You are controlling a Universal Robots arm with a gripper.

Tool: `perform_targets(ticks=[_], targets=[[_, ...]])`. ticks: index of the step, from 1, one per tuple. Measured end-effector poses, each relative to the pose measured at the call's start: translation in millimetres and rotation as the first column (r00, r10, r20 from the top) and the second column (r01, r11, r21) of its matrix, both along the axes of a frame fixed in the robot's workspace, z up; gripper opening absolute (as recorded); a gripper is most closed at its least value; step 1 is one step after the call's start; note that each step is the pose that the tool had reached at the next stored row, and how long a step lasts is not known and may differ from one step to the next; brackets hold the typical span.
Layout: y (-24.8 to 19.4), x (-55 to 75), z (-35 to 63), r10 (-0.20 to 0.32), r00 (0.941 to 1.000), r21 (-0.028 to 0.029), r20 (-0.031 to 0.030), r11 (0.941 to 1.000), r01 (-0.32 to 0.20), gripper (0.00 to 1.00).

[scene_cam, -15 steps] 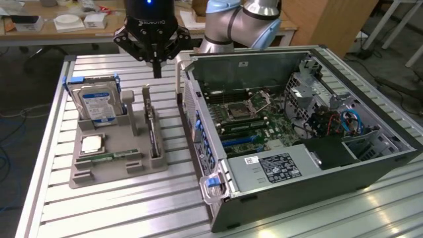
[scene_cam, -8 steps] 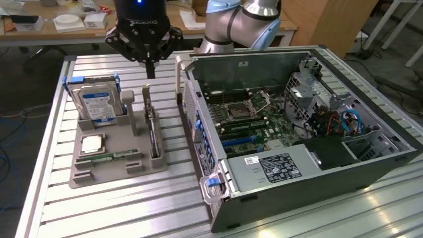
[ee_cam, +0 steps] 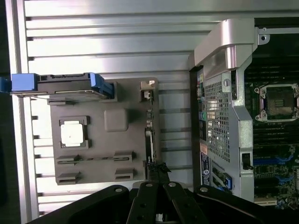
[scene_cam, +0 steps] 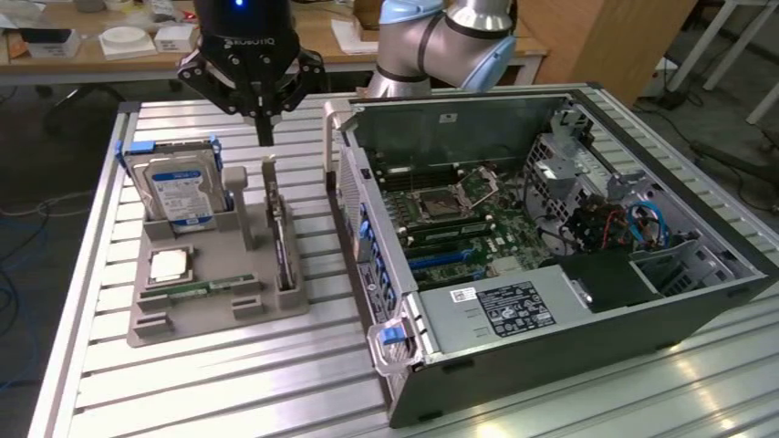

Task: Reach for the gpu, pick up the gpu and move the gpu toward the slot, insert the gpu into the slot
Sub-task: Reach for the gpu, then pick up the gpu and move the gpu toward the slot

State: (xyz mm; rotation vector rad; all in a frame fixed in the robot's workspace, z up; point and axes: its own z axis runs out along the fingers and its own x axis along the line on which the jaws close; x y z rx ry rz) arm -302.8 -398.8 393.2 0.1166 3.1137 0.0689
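- One arm [scene_cam: 426, 36], silver with blue joints, reaches in from the far side of the scene, and its black wrist head points straight down over a grey holder tray.
- Its fingers [scene_cam: 263, 128] are pressed together with nothing between them. They hang well above the gpu, apart from it.
- The gpu [scene_cam: 283, 242] stands on its long edge in a groove along the side of the tray nearest the computer case, with its silver bracket upright at the far end. From the wrist view it is a thin dark line [ee_cam: 148, 140].
- The bench [scene_cam: 182, 392] is slatted aluminium. Behind it stands a wooden desk [scene_cam: 73, 66] with small white things on it.
- The tray [scene_cam: 201, 315] also carries a blue-labelled hard drive [scene_cam: 181, 187] standing upright, a processor chip [scene_cam: 168, 265] lying flat and a green memory stick [scene_cam: 201, 289].
- The computer case [scene_cam: 585, 315] lies open on the bench, at the exterior view's right of the tray.
- Inside it, the green motherboard [scene_cam: 487, 228] shows a square socket [scene_cam: 444, 201]. The slot [scene_cam: 444, 259], a long strip near that socket, lies unfilled.
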Motion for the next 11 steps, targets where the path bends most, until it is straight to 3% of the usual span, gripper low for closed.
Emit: perform_targets(ticks=[11], targets=[[0.0,0.0,0.0,0.000,1.0000,0.0000,0.0000,1.0000,0.000,0.10]])
